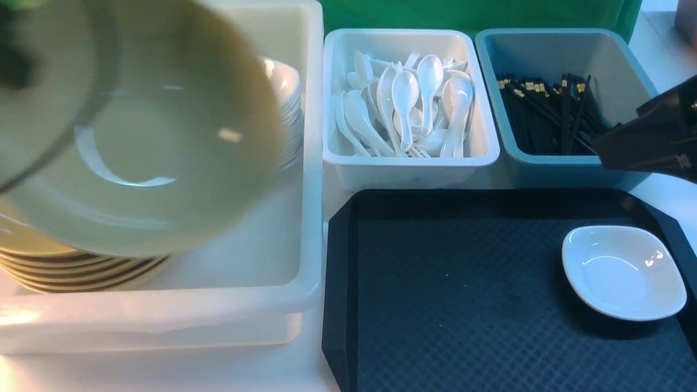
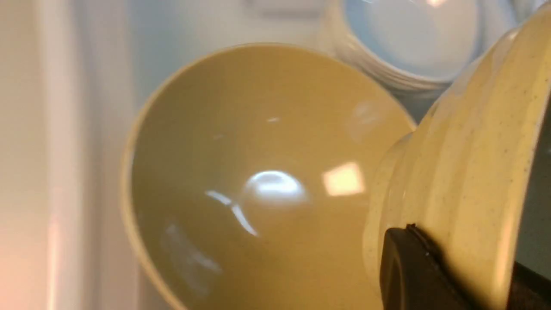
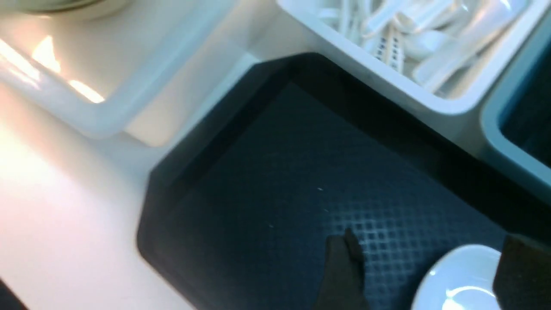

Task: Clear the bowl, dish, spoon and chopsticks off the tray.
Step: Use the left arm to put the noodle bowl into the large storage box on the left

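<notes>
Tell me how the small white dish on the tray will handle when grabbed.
Its glossy glaze suggests the dish may slip in a pinch. It looks rigid and probably breakable. Shallow and low on the tray, it should slide rather than tip if pushed.

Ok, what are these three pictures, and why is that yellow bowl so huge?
It's a robot with two arms, clearing a tray. One picture looks forward from between the arms; the other two come from cameras on its wrists. The bowl looks huge because the left gripper holds its rim close to the front camera, above a stack of bowls in a white tub. The right gripper hangs open above the tray, near the white dish. Behind sit a box of spoons and a bin of chopsticks.
</notes>
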`<state>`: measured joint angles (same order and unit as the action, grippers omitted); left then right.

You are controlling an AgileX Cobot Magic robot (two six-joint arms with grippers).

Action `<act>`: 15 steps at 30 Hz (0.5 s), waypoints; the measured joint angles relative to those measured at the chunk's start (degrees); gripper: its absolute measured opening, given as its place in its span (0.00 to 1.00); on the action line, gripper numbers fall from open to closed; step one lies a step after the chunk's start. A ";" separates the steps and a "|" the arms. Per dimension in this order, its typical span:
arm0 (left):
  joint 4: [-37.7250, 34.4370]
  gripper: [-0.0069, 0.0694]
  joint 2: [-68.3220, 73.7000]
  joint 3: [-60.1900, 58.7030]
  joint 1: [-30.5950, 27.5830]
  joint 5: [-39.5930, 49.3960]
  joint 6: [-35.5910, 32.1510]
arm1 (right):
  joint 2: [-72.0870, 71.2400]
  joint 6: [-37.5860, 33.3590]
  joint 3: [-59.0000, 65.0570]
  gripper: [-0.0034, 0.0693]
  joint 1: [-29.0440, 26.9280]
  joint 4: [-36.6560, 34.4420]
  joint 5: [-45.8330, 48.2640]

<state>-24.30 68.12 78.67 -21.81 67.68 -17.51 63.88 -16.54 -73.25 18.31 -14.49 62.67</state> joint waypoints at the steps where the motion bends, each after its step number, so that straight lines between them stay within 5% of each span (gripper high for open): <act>1: 0.00 0.10 0.00 -0.36 0.00 -0.27 0.00 | 0.01 0.00 0.00 0.70 0.00 -0.14 0.00; 2: -3.94 0.10 -1.01 -3.13 -6.59 -2.13 -0.21 | 0.29 -0.22 0.00 0.70 0.00 -0.51 -0.12; 5: -10.10 0.10 -0.63 -7.35 -13.38 -5.98 -1.80 | 0.88 -0.73 0.00 0.70 0.00 -0.64 -0.12; 15: -12.87 0.15 7.68 -12.70 -14.68 -12.05 -6.46 | 1.13 -1.11 0.00 0.70 0.00 -0.94 -0.01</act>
<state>-37.18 75.79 65.97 -36.49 55.63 -23.98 65.01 -17.65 -73.25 18.31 -15.43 62.66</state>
